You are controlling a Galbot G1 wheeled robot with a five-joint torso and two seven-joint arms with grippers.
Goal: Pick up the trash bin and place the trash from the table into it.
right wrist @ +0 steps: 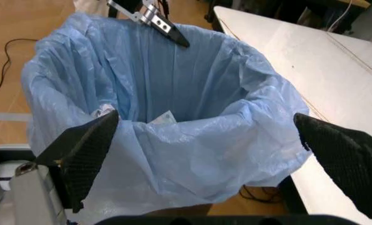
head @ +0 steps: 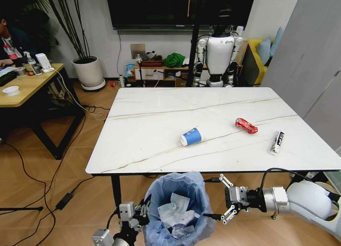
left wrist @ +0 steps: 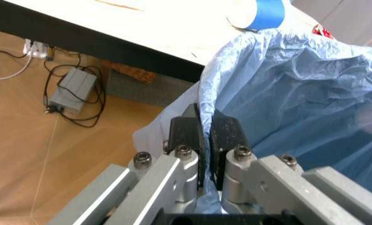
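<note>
The trash bin (head: 176,210), lined with a frilly light-blue bag, sits just below the front edge of the marble table (head: 160,150), with crumpled white litter inside. My left gripper (head: 136,213) is shut on the bag's rim (left wrist: 206,123) on the bin's left side. My right gripper (head: 229,199) stands open close to the bin's right side, its fingers (right wrist: 89,147) spread in front of the bag (right wrist: 192,93). On the table lie a blue-and-white paper cup (head: 191,136) on its side, a red wrapper (head: 246,125) and a black-and-white sachet (head: 276,142).
A black table leg (head: 115,191) stands just left of the bin. A power adapter (left wrist: 73,89) and cables lie on the floor under the table. A wooden desk (head: 26,86) is at the left, and a white humanoid robot (head: 218,53) stands behind the table.
</note>
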